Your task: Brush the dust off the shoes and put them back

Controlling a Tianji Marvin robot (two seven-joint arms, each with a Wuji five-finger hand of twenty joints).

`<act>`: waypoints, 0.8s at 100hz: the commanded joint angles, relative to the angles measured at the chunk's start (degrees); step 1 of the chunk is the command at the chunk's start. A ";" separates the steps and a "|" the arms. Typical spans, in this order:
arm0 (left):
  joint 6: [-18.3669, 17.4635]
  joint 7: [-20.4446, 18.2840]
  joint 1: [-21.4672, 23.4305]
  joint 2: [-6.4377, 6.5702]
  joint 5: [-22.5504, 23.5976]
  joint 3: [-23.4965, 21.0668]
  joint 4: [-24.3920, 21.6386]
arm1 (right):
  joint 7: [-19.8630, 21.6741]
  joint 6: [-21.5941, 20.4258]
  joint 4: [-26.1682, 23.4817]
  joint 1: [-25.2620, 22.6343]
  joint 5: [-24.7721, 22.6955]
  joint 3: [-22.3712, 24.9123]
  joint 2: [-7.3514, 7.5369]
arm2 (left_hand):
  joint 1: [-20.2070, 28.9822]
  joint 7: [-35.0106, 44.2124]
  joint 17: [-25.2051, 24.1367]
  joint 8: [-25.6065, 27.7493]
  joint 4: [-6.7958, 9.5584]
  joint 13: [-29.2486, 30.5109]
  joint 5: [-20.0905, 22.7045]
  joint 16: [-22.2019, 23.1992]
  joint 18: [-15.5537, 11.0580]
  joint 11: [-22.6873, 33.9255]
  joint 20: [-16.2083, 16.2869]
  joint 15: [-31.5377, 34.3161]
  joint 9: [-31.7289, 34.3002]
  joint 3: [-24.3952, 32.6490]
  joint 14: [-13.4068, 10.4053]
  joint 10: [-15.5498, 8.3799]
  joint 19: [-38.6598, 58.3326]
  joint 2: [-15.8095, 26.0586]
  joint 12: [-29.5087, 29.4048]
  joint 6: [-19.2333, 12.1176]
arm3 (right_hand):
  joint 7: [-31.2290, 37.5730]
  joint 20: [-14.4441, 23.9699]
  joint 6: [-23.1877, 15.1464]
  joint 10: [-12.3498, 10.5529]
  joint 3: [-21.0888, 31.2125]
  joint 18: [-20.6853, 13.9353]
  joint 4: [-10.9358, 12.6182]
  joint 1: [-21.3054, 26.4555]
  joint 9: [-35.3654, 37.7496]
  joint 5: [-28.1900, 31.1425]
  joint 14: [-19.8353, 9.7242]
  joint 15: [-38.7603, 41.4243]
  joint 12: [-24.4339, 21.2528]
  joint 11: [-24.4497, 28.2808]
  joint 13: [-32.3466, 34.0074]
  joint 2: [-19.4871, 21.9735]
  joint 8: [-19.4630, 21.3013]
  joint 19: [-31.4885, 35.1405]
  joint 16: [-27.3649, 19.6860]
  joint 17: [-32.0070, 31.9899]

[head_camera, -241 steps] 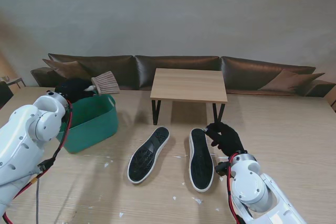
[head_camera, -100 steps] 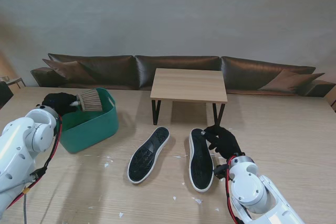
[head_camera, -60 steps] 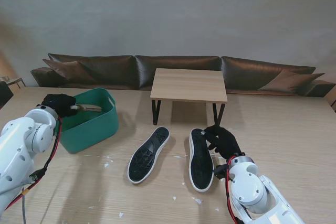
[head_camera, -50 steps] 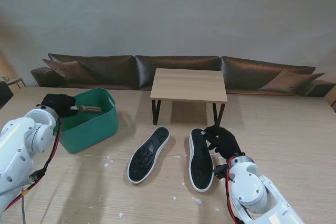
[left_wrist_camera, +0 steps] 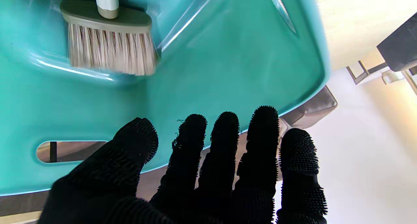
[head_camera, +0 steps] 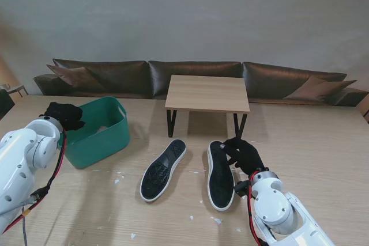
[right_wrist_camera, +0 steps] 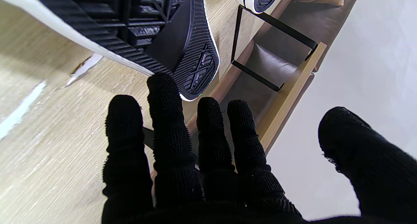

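Plain grey wall (head_camera: 190, 10) over a brown leather sofa (head_camera: 190, 76).
Small wooden table (head_camera: 207, 93) on black legs stands just before the sofa, on the pale wood-grain bench (head_camera: 323, 142); soft, even light falls from above.

No text, label, brand, number or sign can be read in any view. The soles of the shoes (head_camera: 163, 170) show only moulded tread patterns, and the green bin (head_camera: 109, 136) bears no lettering.
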 commanded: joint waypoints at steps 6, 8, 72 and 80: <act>-1.19 -0.47 1.02 0.01 0.33 -1.25 -1.99 | 0.91 -0.40 0.12 -0.05 -0.01 -0.28 -0.11 | -2.15 -1.84 -1.76 -1.06 -0.37 -1.98 0.55 -0.70 0.71 -0.22 -0.41 -1.07 -1.34 0.86 1.46 1.19 -1.09 -0.23 -0.74 0.83 | 0.02 -0.09 0.08 0.69 -0.42 0.63 0.99 0.44 -2.04 -0.90 0.02 0.69 -0.77 0.94 -0.78 1.75 -0.47 -1.73 0.06 -11.53; -1.48 -0.34 1.25 0.00 0.42 -1.53 -2.37 | 0.90 -0.42 0.15 -0.03 -0.03 -0.30 -0.11 | -2.21 -2.02 -1.92 -1.15 -0.39 -2.09 0.48 -0.72 0.71 -0.27 -0.44 -1.11 -1.49 0.75 1.49 1.15 -1.19 -0.08 -0.77 0.85 | 0.02 -0.09 0.03 0.70 -0.42 0.64 0.99 0.45 -2.04 -0.90 0.02 0.69 -0.77 0.94 -0.78 1.74 -0.47 -1.73 0.06 -11.53; -7.79 -9.95 8.54 -1.05 -14.33 -4.13 -24.23 | -0.59 -1.36 0.65 0.40 -0.87 -0.17 -0.34 | -1.02 -8.31 -7.12 -3.11 0.39 -7.71 -0.95 -2.17 0.40 -2.40 -0.65 -5.42 -4.62 -12.37 1.93 2.52 -8.42 4.02 -2.33 1.32 | -0.02 -0.04 -0.02 0.65 -0.37 0.72 1.00 0.38 -2.10 -0.92 0.01 0.62 -0.79 0.89 -0.84 1.66 -0.51 -1.72 0.04 -11.49; -7.67 -10.96 9.30 -1.01 -16.30 -2.81 -25.60 | -0.88 -1.55 0.51 0.34 -1.01 0.03 -0.37 | -0.89 -9.34 -7.76 -3.55 0.57 -8.45 -1.29 -2.54 0.33 -2.74 -0.79 -6.36 -5.18 -13.81 2.00 2.59 -10.04 4.27 -2.56 1.24 | -0.03 -0.04 0.02 0.66 -0.36 0.70 1.01 0.38 -2.10 -0.88 -0.02 0.63 -0.79 0.88 -0.79 1.69 -0.52 -1.72 0.04 -11.49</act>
